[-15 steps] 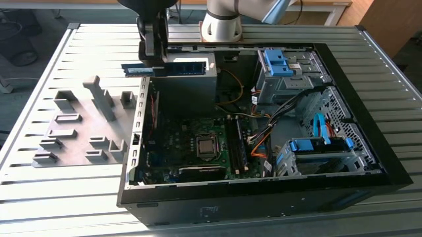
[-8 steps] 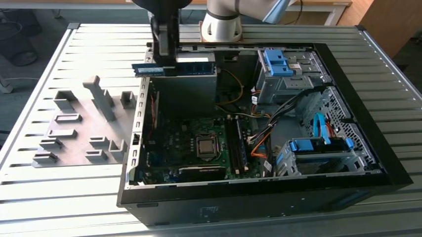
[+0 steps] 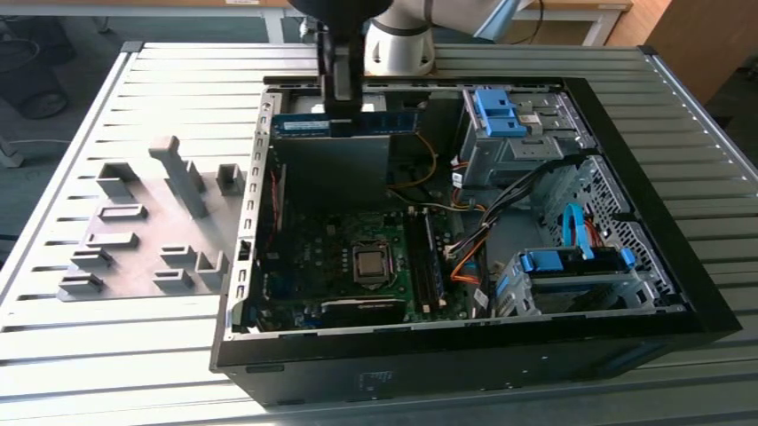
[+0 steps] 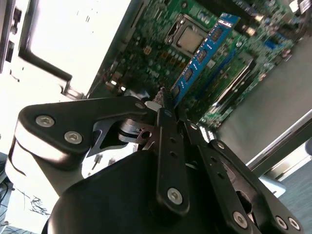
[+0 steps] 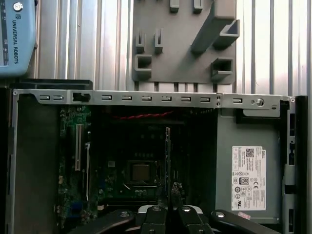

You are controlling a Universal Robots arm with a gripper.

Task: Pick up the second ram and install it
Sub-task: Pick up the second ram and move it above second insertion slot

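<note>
One gripper point(image 4: 168, 109) hung vertical above open PC case point(image 3: 663, 293), fingers pinched on the second ram point(image 4: 204, 51), held edge-on over motherboard point(image 5: 122, 165), near CPU socket point(image 4: 187, 36).

second ram point(image 4: 202, 53): near end hidden behind tool point(image 4: 165, 109) | arm point(image 3: 397, 27): cut off at 12 o'clock, exterior view | label print: too small

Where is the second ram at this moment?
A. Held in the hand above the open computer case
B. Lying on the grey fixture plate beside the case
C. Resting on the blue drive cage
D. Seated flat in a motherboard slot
A: the hand is shut on the second ram, which hangs edge-on over the open case, clear of the motherboard below.
</note>
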